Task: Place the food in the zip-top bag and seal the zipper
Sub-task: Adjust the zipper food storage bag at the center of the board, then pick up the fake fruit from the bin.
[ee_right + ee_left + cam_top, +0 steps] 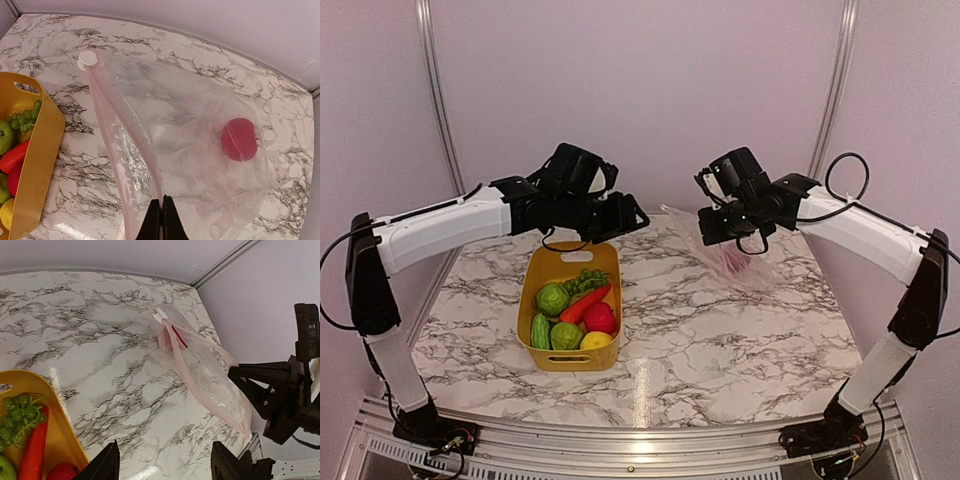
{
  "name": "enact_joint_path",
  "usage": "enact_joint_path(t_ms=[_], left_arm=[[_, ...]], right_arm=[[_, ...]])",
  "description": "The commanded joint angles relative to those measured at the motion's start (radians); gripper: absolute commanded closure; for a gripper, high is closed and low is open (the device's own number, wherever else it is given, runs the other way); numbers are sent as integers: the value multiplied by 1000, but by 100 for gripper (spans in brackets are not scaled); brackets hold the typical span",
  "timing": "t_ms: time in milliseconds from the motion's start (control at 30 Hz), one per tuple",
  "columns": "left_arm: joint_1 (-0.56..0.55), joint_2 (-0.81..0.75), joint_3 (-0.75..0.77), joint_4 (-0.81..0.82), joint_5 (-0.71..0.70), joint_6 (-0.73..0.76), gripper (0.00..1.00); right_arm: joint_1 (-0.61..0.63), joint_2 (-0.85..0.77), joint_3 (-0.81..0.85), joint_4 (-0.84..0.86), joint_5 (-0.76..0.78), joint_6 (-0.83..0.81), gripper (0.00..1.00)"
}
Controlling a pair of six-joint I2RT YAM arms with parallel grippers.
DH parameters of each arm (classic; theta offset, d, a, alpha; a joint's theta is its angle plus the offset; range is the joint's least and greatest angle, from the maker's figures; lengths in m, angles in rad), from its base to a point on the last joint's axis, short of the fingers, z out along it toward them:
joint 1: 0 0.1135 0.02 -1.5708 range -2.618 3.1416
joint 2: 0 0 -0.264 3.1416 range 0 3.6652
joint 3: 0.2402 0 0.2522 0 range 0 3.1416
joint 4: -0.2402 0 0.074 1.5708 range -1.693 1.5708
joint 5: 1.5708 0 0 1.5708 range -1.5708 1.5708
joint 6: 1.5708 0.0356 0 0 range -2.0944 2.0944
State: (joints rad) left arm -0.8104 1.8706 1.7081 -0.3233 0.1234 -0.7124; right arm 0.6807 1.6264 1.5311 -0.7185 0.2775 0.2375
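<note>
One red piece (239,139) lay inside the zip-top bag (150,120) at the far right of the desk (720,330), its mouth edge pinched in the right tool (162,220). The left tool (165,462) stood wide and empty. The other food (575,315) lay in the yellow bin (532,285) to the bag's left, and sealing looked not yet done.

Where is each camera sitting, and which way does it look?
Top: above and behind, looking down on the left arm, right arm, yellow bin, bag.
Left wrist: on its arm, facing the bag; open left pincer shows.
Right wrist: above the bag; right pincer, shut on it, shows.
All three share bag and bin.
</note>
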Motion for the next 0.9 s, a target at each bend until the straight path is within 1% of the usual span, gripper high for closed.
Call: enact_joint_path(t_ms=[0,33,67,100,233,300,333,400,500,600,667,733,867], left_arm=[[4,-212,-183,8,-188,146,30],[5,-263,-235,30,-215,165,23],[4,-311,-287,60,-237,182,5],[5,-379,-338,91,-250,194,2],[7,-542,-499,185,-273,224,1],[10,-591,-611,251,-320,200,1],[15,-603,-645,256,-342,170,1],[44,-602,-678,263,-273,161,1],[51,-582,-660,196,-279,168,1],[51,-570,-622,102,-306,224,2],[50,-552,-585,25,-303,275,5],[50,-522,-546,-51,-283,333,10],[50,-468,-478,-192,-252,397,16]], right_arm=[[9,-52,11,51,-67,30,100],[10,-55,15,51,-78,27,100],[10,-60,17,53,-96,21,100],[10,-64,23,54,-110,19,100],[10,-82,29,52,-144,-2,100],[10,-87,26,42,-117,-17,100],[10,-85,28,33,-103,-24,100],[10,-74,40,10,-93,-41,100],[10,-56,63,-12,-109,-60,100],[10,-48,75,-20,-113,-68,100],[9,-45,79,-20,-120,-71,100],[9,-42,81,-19,-133,-73,100],[9,-46,76,-21,-141,-74,100]])
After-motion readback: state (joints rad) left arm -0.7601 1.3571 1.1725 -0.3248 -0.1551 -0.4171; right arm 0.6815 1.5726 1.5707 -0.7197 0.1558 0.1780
